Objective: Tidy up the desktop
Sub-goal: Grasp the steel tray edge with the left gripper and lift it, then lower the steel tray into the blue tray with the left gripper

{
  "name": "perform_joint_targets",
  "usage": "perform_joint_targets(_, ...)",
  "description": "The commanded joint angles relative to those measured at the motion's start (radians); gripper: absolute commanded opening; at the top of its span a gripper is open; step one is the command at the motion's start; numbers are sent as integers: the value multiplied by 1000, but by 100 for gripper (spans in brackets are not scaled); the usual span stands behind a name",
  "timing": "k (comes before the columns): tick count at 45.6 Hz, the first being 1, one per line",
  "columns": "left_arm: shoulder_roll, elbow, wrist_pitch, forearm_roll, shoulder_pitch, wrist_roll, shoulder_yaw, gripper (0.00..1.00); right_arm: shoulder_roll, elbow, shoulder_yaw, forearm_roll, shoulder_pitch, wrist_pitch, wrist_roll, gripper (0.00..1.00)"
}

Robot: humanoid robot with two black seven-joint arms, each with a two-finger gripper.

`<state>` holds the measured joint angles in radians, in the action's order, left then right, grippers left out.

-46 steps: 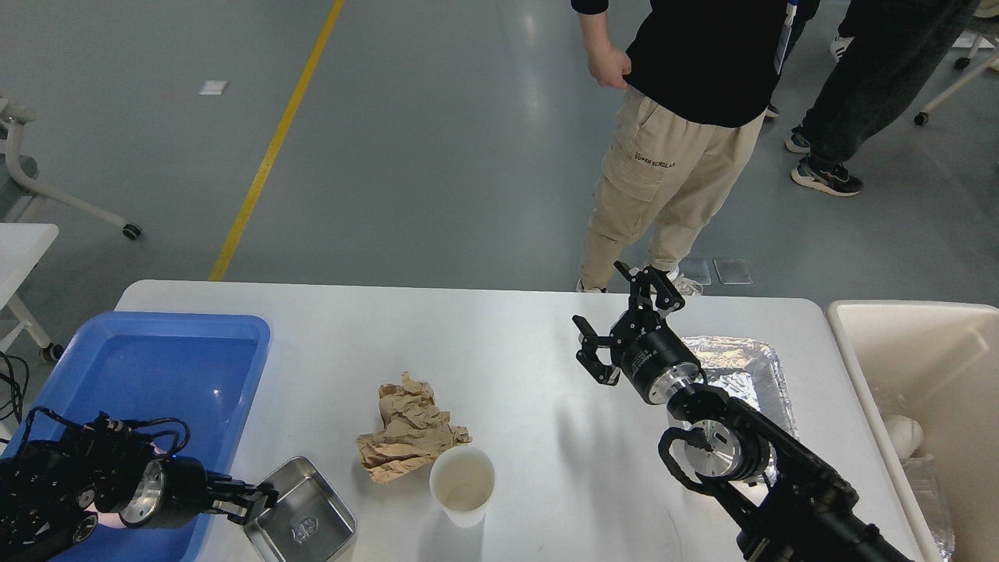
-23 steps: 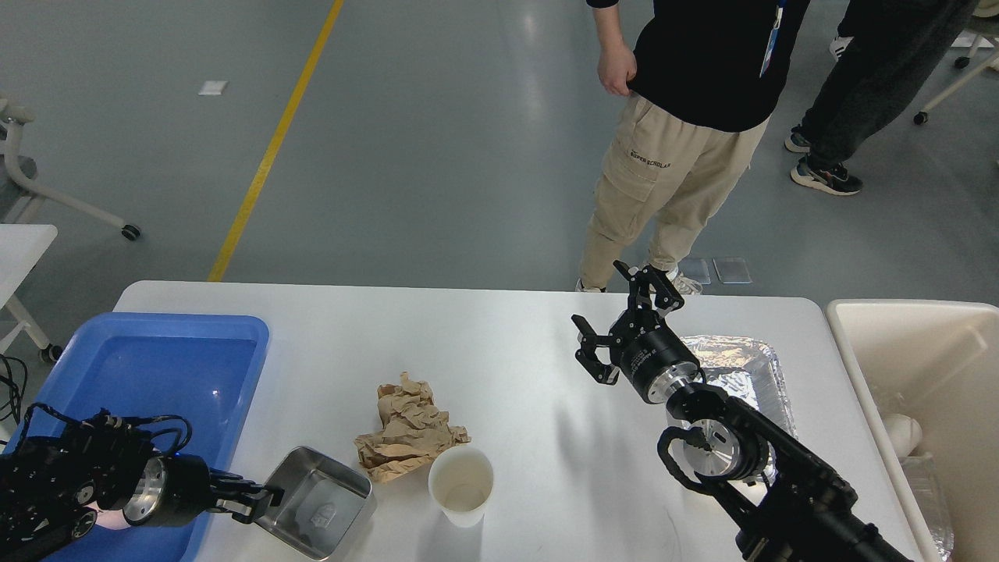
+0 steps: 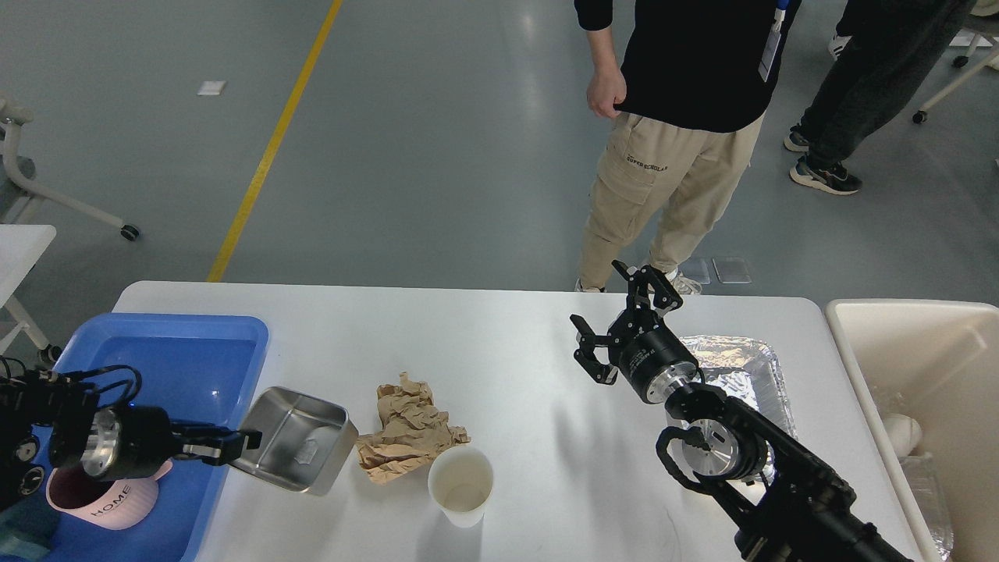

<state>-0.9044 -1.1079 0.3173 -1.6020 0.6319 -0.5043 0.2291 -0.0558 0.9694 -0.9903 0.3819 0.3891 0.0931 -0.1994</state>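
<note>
Nearest us, a white paper cup (image 3: pixel 461 484) stands upright on the table (image 3: pixel 507 343), touching the crumpled brown paper (image 3: pixel 410 428) just behind it. On our left, our left tool (image 3: pixel 226 446) clamps the rim of the steel tray (image 3: pixel 295 439), holding it tilted beside the blue tray (image 3: pixel 168 351), where a pink mug (image 3: pixel 105 499) sits. Farther out on the right, our right tool (image 3: pixel 620 324) hangs over the table, fingers spread, gripping nothing, near the foil pan (image 3: pixel 737 363). The cream bin (image 3: pixel 921 343) flanks the table's right edge.
</note>
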Motion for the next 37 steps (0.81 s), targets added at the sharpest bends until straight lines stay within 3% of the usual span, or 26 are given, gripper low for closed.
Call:
perform_joint_targets(1,-71,-3,5,125,2,-10,53,2,1,0,-1,0,2,0,0,100)
perform_joint_targets(14,-191,-1,3,335,-11,-3,177,3,-1,0,1,0,2,0,0,100)
perform_joint_targets(25,-332,-1,-3,517,-21,-2,168,3,1,2,1,0,2,0,0,100)
perform_joint_targets(37,-373,72,-59,505,-127,41,148,4,2,3,1,0,5,0,0,100)
